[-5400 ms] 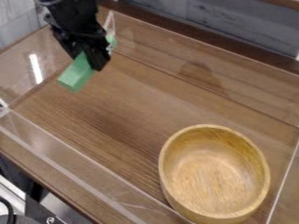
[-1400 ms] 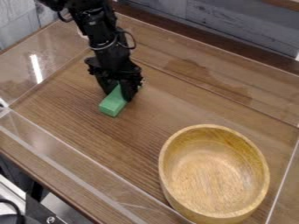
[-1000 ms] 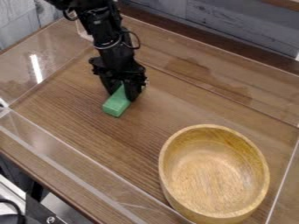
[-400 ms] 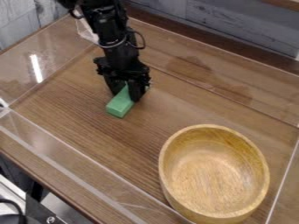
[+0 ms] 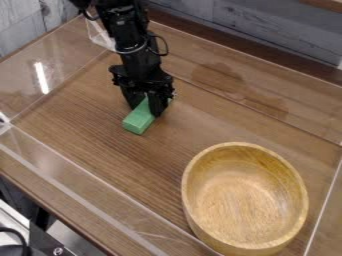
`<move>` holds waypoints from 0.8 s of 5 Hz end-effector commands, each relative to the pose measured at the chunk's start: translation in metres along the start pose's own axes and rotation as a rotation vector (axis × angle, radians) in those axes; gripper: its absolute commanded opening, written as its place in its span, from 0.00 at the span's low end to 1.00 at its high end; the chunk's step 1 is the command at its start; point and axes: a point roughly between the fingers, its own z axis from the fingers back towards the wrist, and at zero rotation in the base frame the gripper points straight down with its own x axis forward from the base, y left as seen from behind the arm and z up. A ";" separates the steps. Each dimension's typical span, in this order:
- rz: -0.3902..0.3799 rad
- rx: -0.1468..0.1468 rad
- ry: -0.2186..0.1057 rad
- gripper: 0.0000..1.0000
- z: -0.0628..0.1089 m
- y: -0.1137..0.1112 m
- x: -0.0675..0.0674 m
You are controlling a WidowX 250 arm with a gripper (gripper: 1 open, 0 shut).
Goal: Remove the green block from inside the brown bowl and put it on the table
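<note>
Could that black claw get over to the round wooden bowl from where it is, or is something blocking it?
Probably yes. The black claw is shut on the small green block at the table, and only bare tabletop lies between it and the empty round wooden bowl.

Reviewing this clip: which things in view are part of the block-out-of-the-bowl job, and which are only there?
Part of the job:
- green block, down on the table, top end between the closed jaws
- brown bowl, nothing inside
- table
- gripper, shut on the block

Only there:
- clear plastic walls around the table
- grey surface behind the far wall
</note>
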 end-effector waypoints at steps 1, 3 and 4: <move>-0.028 -0.004 0.007 0.00 0.000 -0.010 0.002; -0.037 -0.015 0.029 0.00 -0.001 -0.015 0.003; -0.039 -0.021 0.041 0.00 -0.001 -0.017 0.003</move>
